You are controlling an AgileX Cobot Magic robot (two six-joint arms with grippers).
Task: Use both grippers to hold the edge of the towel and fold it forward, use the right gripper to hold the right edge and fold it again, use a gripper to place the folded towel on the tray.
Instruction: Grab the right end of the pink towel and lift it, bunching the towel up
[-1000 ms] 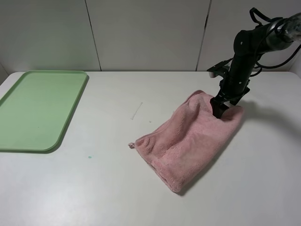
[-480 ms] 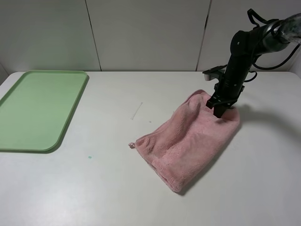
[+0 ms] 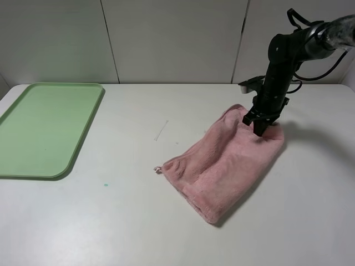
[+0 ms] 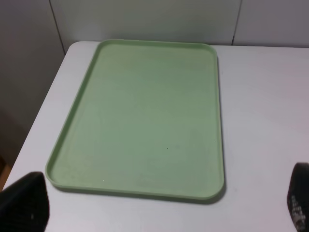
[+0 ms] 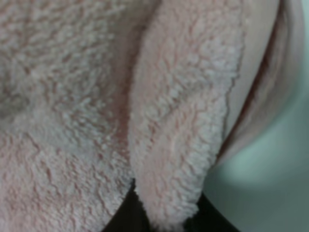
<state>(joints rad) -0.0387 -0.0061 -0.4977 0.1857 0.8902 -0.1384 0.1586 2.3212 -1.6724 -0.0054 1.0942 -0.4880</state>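
Lying folded and rumpled, the fluffy pink towel [image 3: 222, 166] is pinched by the right gripper [image 3: 259, 132]; left gripper [image 4: 161, 203] gapes.

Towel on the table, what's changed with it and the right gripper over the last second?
The right gripper closed on a raised fold of the towel at its far right corner, and leaned a bit more upright. The towel's near end slid slightly to the right in the exterior view. The tray stayed put, and the towel still lies folded on the table.

The tray [image 4: 145, 116] lies flat on the white table [image 4: 263, 111] — left hand [image 4: 161, 205] spread wide.
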